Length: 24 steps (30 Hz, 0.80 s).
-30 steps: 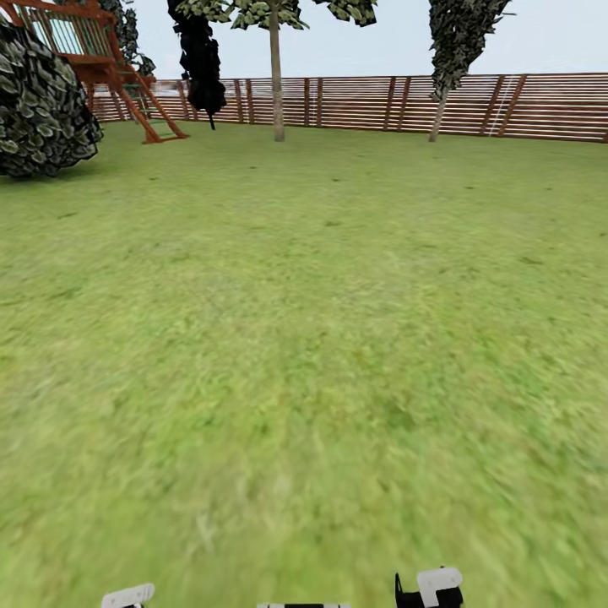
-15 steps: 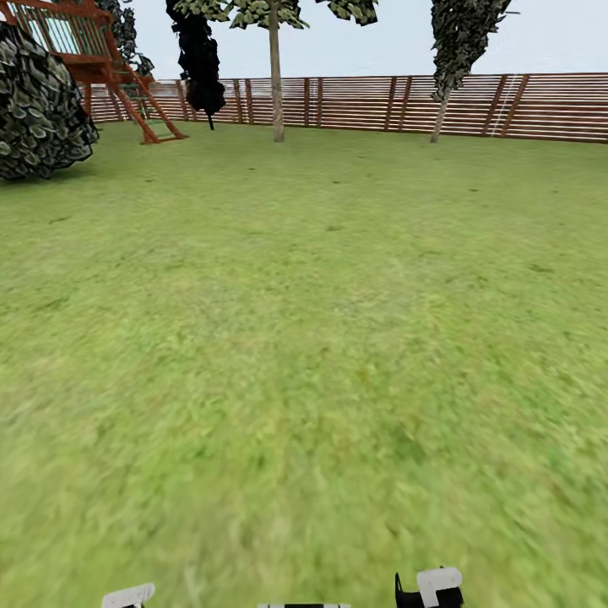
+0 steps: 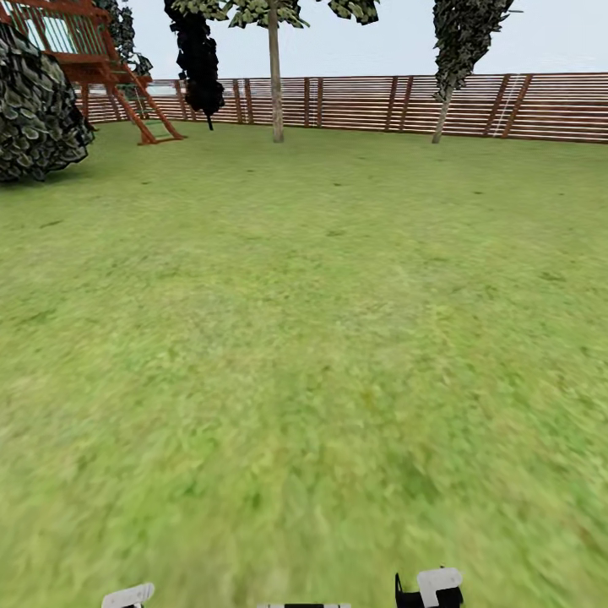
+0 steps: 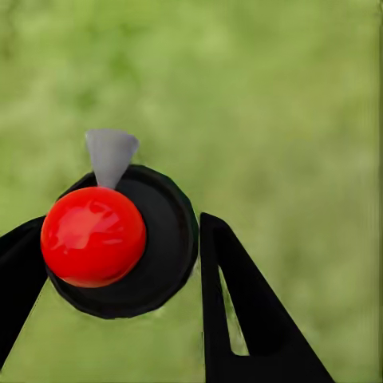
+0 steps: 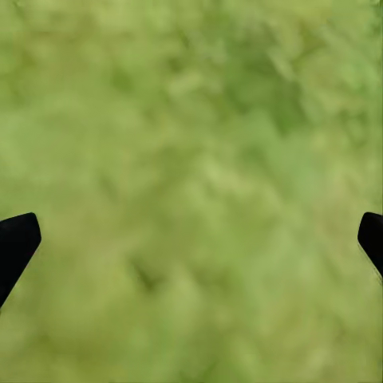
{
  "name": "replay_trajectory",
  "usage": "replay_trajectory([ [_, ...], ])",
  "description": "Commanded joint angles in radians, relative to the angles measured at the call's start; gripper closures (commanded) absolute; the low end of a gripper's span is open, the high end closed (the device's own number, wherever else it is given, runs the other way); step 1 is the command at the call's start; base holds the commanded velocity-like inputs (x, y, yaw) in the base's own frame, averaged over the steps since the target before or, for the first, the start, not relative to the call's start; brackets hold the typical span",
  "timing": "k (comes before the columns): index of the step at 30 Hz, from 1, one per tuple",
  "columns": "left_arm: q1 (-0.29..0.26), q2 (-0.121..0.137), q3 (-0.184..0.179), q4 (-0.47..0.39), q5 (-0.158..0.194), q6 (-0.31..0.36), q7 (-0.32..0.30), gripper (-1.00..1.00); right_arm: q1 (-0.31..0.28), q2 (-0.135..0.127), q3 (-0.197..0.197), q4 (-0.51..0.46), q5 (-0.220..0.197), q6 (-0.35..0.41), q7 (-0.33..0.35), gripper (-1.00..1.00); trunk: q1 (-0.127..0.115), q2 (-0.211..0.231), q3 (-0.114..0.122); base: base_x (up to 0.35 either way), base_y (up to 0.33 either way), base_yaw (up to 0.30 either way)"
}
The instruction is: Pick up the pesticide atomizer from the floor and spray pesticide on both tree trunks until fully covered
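The left gripper clamps the atomizer; the right gripper gapes wide, empty, over lawn. Transit step, I judge: next, reach a slim trunk, already visible ahead.

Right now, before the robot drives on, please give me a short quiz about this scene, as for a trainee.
1. True or false: the right gripper hangs open over the lawn.
2. What sits between the fingers of the left gripper?
A. a red-capped pesticide atomizer
B. a garden hose
C. nothing
3. Short answer: in the head view, on which side of the picture does the wooden play frame stand?

Key: 1 true; 2 A; 3 left.
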Motion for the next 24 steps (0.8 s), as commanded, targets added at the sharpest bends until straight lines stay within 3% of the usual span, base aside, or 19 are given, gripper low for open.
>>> replay_trajectory([
  [1, -0.001, 0.0, -0.006, 0.001, 0.01, -0.003, -0.005, 1.0, -0.001, 0.0, 0.008, 0.001, 0.004, 0.001, -0.01, -1.0, 0.0, 0.0, -0.001, 0.336, 0.0, 0.0],
  [24, -0.001, 0.0, -0.006, 0.001, 0.01, -0.003, -0.005, 1.0, -0.001, 0.0, 0.008, 0.001, 0.004, 0.001, -0.01, -1.0, 0.0, 0.0, -0.001, 0.336, 0.0, 0.0],
])
